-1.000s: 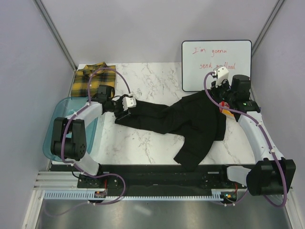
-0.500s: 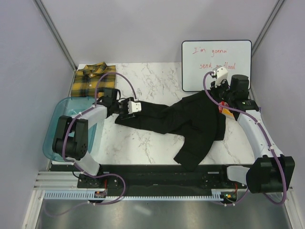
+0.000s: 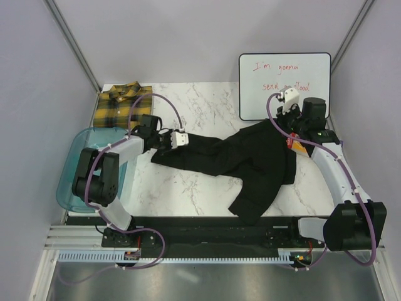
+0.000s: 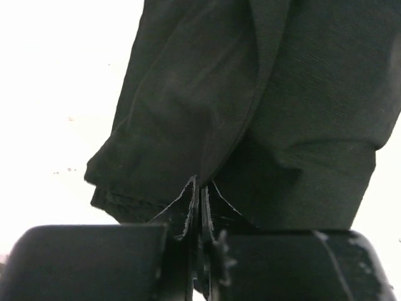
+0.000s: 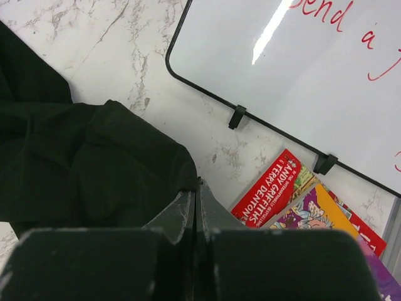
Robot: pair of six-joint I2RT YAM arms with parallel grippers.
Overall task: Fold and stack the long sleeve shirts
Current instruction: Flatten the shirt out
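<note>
A black long sleeve shirt point(image 3: 250, 160) lies spread and rumpled across the marble table, one sleeve stretched to the left. My left gripper point(image 3: 178, 139) sits at that sleeve's end. In the left wrist view its fingers point(image 4: 200, 188) are shut with a fold of the black cloth point(image 4: 282, 94) pinched between them. My right gripper point(image 3: 286, 132) is at the shirt's far right corner, below the whiteboard. It is shut point(image 5: 197, 182) with the edge of the black cloth point(image 5: 75, 169) at its tips. The yellow-and-black plaid shirt point(image 3: 119, 103) lies folded at the far left corner.
A whiteboard point(image 3: 285, 84) with red writing leans at the back right, seen close in the right wrist view as whiteboard point(image 5: 301, 69). Colourful books point(image 5: 276, 188) lie just right of the right gripper. A translucent blue tub point(image 3: 72, 175) stands at the table's left edge beside the left arm.
My left gripper slid a little to the right onto the sleeve end and closed from open onto the cloth. The right arm has stayed put.
</note>
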